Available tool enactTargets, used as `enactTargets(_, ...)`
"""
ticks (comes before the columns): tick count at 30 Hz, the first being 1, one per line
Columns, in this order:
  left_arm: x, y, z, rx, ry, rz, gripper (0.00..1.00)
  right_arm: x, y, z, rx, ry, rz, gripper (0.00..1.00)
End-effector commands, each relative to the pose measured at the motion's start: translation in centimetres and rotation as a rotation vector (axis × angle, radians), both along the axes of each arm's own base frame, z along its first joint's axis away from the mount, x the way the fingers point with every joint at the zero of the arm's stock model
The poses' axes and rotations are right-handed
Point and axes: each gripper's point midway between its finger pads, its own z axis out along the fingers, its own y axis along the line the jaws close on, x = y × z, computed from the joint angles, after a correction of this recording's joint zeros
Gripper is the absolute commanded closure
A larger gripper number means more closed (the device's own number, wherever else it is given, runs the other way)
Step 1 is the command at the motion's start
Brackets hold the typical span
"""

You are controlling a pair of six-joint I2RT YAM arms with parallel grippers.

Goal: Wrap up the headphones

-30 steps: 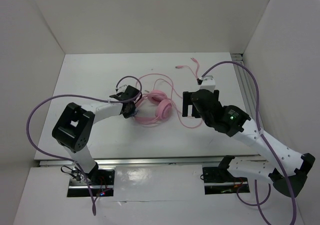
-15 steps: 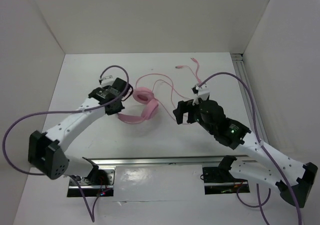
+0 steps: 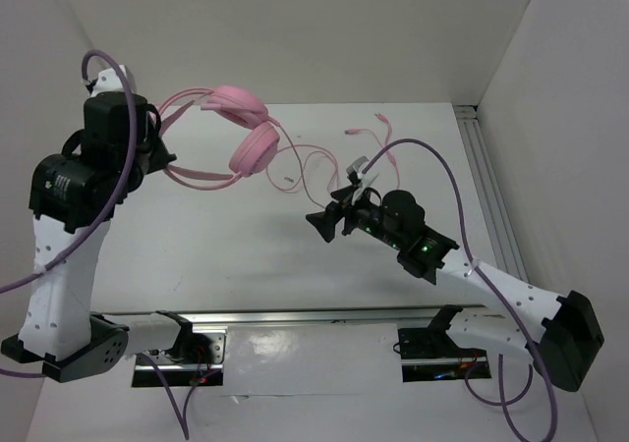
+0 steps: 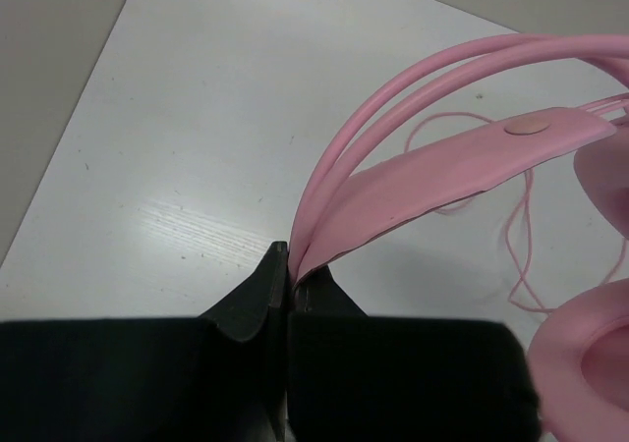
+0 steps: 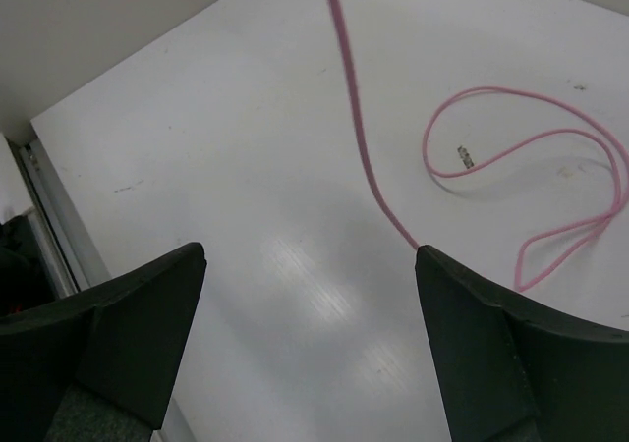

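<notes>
The pink headphones hang in the air over the table's back left. My left gripper is raised high and is shut on their thin headband, which shows pinched between the jaws in the left wrist view. An ear cup hangs at the right of that view. The thin pink cord trails from the headphones down to the table, with its plugs lying at the back. My right gripper is open and empty above the table's middle. The cord passes beside its right finger in the right wrist view.
A metal rail runs along the table's right edge, and another along the front. White walls close in the left, back and right. Thick purple cables arc off both arms. A loop of cord lies on the table.
My left arm has lifted the headphones off the table, up and to the left, and the cord now trails after them. My right gripper has moved left and turned, still open.
</notes>
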Motion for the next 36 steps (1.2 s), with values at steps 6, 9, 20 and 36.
enactTargets(6, -2.0, -1.1, 4.4, -0.093, -0.102, -0.112, 1.00, 4.1, 1.6, 4.4, 0.174, -0.127, 0.137, 0.18)
enactTargets(9, -2.0, -1.4, 4.4, -0.119, -0.104, -0.111, 1.00, 5.1, 2.0, 3.3, 0.189, -0.085, 0.169, 0.20)
enactTargets(20, -0.8, -1.5, 3.1, -0.128, -0.069, -0.087, 1.00, 6.0, 3.9, 1.2, 0.224, -0.040, 0.260, 0.36)
enactTargets(36, 2.9, 3.7, -3.7, 0.067, 0.033, 0.226, 1.00, 3.6, 1.6, 3.1, 0.006, -0.153, -0.168, 1.00)
